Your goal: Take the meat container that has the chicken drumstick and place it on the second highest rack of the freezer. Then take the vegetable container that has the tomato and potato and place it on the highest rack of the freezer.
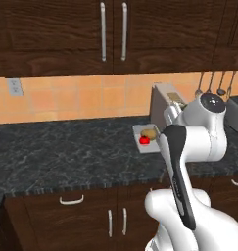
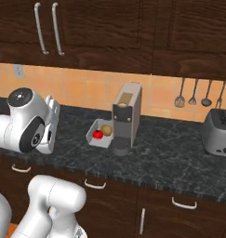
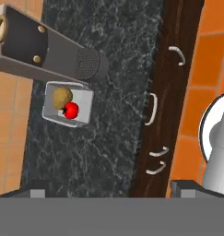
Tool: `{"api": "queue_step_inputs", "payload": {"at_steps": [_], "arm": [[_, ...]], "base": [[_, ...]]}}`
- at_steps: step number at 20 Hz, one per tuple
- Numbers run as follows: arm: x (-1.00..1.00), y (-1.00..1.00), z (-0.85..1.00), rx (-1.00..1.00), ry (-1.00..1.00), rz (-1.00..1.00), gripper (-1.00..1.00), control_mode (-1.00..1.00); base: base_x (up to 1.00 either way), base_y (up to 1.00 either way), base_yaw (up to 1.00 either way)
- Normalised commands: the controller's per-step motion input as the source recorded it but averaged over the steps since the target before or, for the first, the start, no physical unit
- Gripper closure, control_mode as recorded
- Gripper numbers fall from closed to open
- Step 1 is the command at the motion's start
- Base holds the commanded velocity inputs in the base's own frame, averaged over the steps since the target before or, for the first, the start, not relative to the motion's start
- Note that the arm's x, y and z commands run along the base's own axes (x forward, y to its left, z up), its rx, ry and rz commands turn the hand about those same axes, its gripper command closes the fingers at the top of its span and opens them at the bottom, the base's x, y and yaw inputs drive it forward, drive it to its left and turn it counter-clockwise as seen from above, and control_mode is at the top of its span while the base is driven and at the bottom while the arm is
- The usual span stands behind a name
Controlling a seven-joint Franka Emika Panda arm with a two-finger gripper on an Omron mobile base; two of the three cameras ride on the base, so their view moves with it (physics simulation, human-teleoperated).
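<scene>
Observation: the vegetable container (image 3: 68, 107) sits on the dark marble surface (image 3: 109, 138), in the left-centre of the hand view, centre-right of the left base view and centre of the right base view. Inside it lie the tomato (image 3: 71, 110) and the potato (image 3: 61, 97), side by side and touching or nearly so. The container stands just beside a grey coffee machine (image 2: 127, 118), its round base directly next to the tray's side in the right base view.

Gripper (image 3: 109, 191): both finger tips show at the bottom edge of the hand view, spread fully wide, with nothing between them. It is well above the surface and well apart from the container, looking down.

Assessment: the meat container and freezer are not to be seen here, so the step in hand is judged to be the approach to the vegetable tray.

Recommendations for the approach:
- Bring the hand over the tray before descending.
- Take one of the straight low walls between the fingers, preferably the wall away from the coffee machine, since the machine's overhang crowds the near side.
- Descend vertically; a slanted entry risks knocking the machine or pushing the tray.
- Keep the tray level once lifted, as both vegetables lie loose and could roll out.
</scene>
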Motion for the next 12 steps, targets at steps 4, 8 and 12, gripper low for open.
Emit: {"api": "queue_step_inputs", "payload": {"at_steps": [4, 8, 12], "arm": [[0.0, 0.11, -0.2, -0.01, 0.0, -0.08, -1.0, -1.0], [0.03, 0.22, -0.8, 0.0, 0.0, -0.51, -1.0, -1.0], [0.41, -0.03, -0.52, 0.03, 0.03, -0.42, -1.0, -1.0]], "base": [[0.51, 0.35, -0.35], [0.0, 0.0, 0.0], [0.0, 0.0, 0.0]]}}
